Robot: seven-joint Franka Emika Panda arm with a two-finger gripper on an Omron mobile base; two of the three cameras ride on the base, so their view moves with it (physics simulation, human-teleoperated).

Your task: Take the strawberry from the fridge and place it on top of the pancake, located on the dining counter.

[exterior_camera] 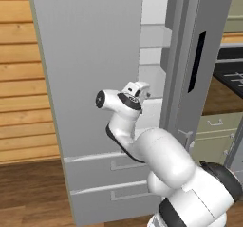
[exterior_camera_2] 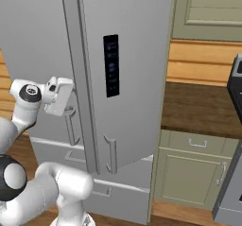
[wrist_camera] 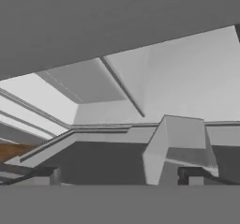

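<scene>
The fridge (exterior_camera: 95, 79) door is open and the gripper (exterior_camera: 137, 92), wide open and empty, is at the door's edge, by the handle.

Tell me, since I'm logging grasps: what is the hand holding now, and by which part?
Nothing. The hand is open and empty, its fingertips wide apart, at the edge of the fridge door, by its handle.

The fridge (exterior_camera: 90, 74) is light grey with a white interior and a black panel (exterior_camera_2: 111, 65). The wall (exterior_camera: 21, 79) is honey-coloured planks, the cabinets (exterior_camera_2: 189, 175) pale green.
</scene>
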